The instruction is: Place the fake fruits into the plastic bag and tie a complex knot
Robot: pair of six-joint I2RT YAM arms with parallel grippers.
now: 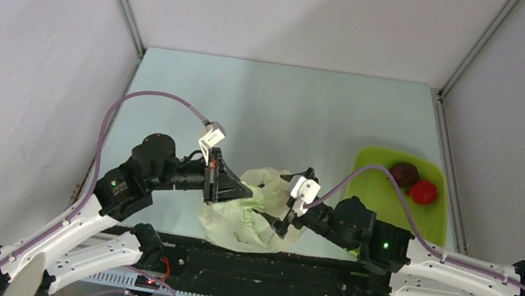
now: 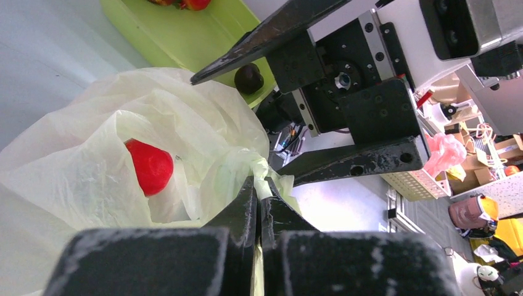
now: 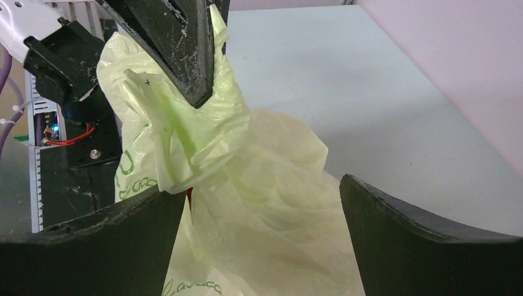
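Note:
The plastic bag [image 1: 253, 213] lies near the table's front edge, between both arms. My left gripper [image 1: 249, 191] is shut on a bunched strip of its film [image 2: 274, 185], seen from the other side too [image 3: 154, 117]; whether that bunch is a knot I cannot tell. A red fake fruit [image 2: 150, 166] shows through the bag's wall. My right gripper [image 1: 288, 208] is open, its fingers [image 3: 382, 228] standing either side of the bag's body [image 3: 265, 203] without gripping it. A maroon fruit [image 1: 403, 174] and a red one [image 1: 423, 192] lie outside the bag.
A lime-green tray [image 1: 381, 201] at the right holds the two loose fruits. A dark round fruit [image 2: 248, 78] sits by the tray's edge in the left wrist view. The black base rail [image 1: 257, 265] runs just in front of the bag.

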